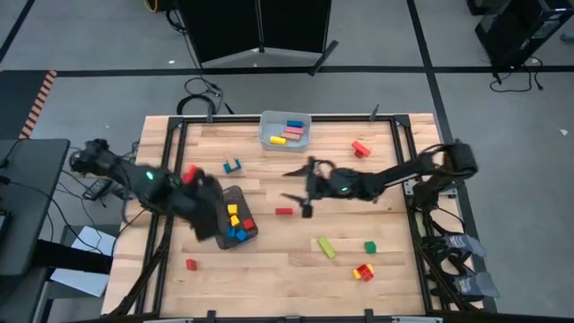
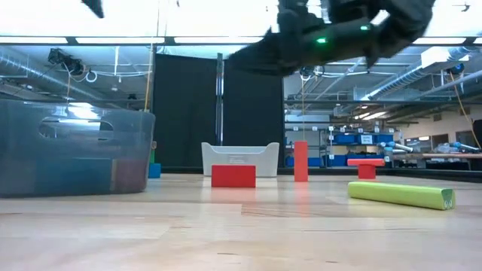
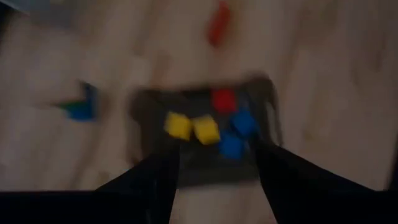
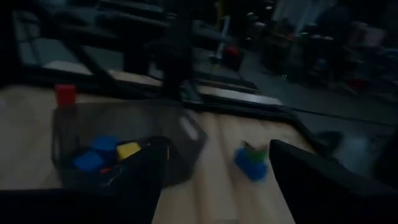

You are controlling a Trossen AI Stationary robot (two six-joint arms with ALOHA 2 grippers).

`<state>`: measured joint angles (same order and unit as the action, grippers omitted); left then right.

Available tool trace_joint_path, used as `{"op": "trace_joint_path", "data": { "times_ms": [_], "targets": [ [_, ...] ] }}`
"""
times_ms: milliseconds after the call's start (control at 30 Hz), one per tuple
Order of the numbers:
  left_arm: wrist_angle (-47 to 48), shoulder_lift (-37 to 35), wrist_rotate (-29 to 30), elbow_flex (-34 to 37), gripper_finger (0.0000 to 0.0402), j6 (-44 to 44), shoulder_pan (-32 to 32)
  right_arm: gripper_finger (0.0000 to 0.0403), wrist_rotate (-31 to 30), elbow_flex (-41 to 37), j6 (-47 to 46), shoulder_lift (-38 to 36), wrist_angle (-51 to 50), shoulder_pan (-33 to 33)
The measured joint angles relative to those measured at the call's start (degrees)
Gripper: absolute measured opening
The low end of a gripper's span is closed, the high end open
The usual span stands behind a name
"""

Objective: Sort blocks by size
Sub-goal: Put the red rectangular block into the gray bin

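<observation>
The dark grey tray (image 1: 242, 222) at the table's left holds yellow, blue and red blocks (image 3: 205, 127). My left gripper (image 1: 213, 220) hovers over the tray's left side, open (image 3: 217, 180), with nothing between its fingers. My right gripper (image 1: 291, 186) hangs above the table's middle, pointing toward the tray, open (image 4: 217, 186) and empty. A red block (image 1: 283, 212) lies flat on the wood just near of it. The light grey-blue bin (image 1: 285, 128) at the far edge holds blue, yellow and pink blocks.
Loose blocks lie about: a blue-green one (image 1: 233, 166), red ones (image 1: 360, 148) at the far right, a green bar (image 1: 326, 248), a green cube (image 1: 369, 246), a red-yellow cluster (image 1: 363, 272), a red cube (image 1: 191, 264).
</observation>
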<state>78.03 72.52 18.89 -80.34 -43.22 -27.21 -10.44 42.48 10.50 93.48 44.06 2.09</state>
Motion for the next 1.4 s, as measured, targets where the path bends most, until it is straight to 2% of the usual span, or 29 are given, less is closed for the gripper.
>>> {"op": "trace_joint_path", "data": {
  "times_ms": [133, 333, 467, 633, 767, 1033, 1167, 1300, 1400],
  "targets": [
    [2.8, 6.6, -8.2, 0.0, 0.0218, -2.1, -5.4, 0.0276, -2.8, -6.3, 0.0, -7.1, 3.0, -1.0],
    [5.5, 16.4, -14.1, 0.0, 0.0218, -12.1, -12.2, 0.0268, -3.2, -10.1, 0.0, -13.4, 3.8, -2.0],
    [4.9, 21.1, -17.0, 0.0, 0.0219, -17.1, -16.6, 0.0267, -3.3, -10.9, 0.0, -13.9, 3.1, -2.0],
    [4.2, 23.6, -16.6, 0.0, 0.0219, -22.8, -21.1, 0.0267, -3.3, -10.9, -0.2, -13.1, 3.7, -2.0],
    [3.3, 23.5, -13.4, 0.0, 0.0219, -30.3, -24.5, 0.0263, -3.3, -10.9, -0.2, -13.0, 3.9, -2.0],
    [3.8, 23.4, -10.8, 0.0, 0.0219, -46.0, -30.6, 0.0256, -3.2, -10.9, -0.2, -13.0, 5.6, -0.9],
    [1.6, 23.4, -10.5, 3.3, 0.0219, -50.2, -32.7, 0.0256, -3.2, -10.8, 0.0, -13.0, 6.8, -0.2],
    [-4.0, 23.2, -11.3, 9.1, 0.0219, -50.5, -33.9, 0.0254, -3.2, -10.8, 0.2, -13.0, 7.4, 0.4],
    [-7.2, 21.6, -9.2, 12.2, 0.0219, -50.6, -34.1, 0.0252, -3.2, -10.8, 0.2, -13.0, 7.6, 0.8]
  ]
}}
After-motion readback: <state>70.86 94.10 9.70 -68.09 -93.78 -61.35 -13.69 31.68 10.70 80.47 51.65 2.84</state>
